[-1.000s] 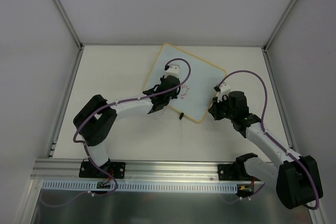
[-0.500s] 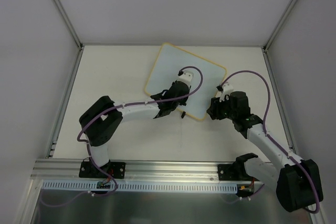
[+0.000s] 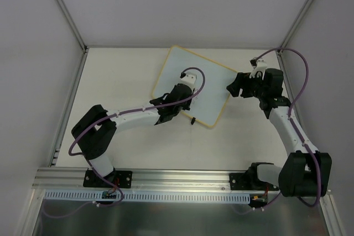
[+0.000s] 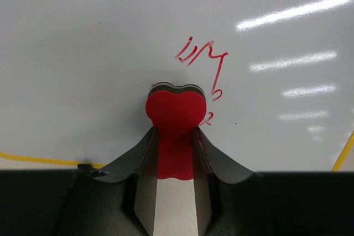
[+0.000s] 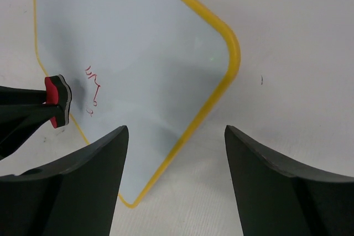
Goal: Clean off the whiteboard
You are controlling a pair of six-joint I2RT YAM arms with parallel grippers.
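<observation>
The whiteboard (image 3: 182, 64), pale with a thin yellow frame, lies tilted on the table. Red scribbles (image 4: 202, 62) remain on it near its lower edge. My left gripper (image 3: 187, 95) is shut on a small red eraser block (image 4: 176, 109), whose dark felt side is held a little above the board just by the scribbles. The same block (image 5: 57, 100) and scribbles (image 5: 94, 89) show at the left of the right wrist view. My right gripper (image 5: 176, 131) is open and holds nothing. It hovers over the board's yellow right edge (image 5: 213, 100), near the right corner (image 3: 235, 75).
A small black clip (image 3: 191, 120) sticks out from the board's near edge. White enclosure walls with metal posts (image 3: 66, 12) ring the table (image 3: 121, 75). A metal rail (image 3: 166, 178) runs along the near edge by both arm bases.
My right gripper has opened and swung from the board's lower right edge up to its right corner. My left gripper swept the eraser right, then back a little left.
</observation>
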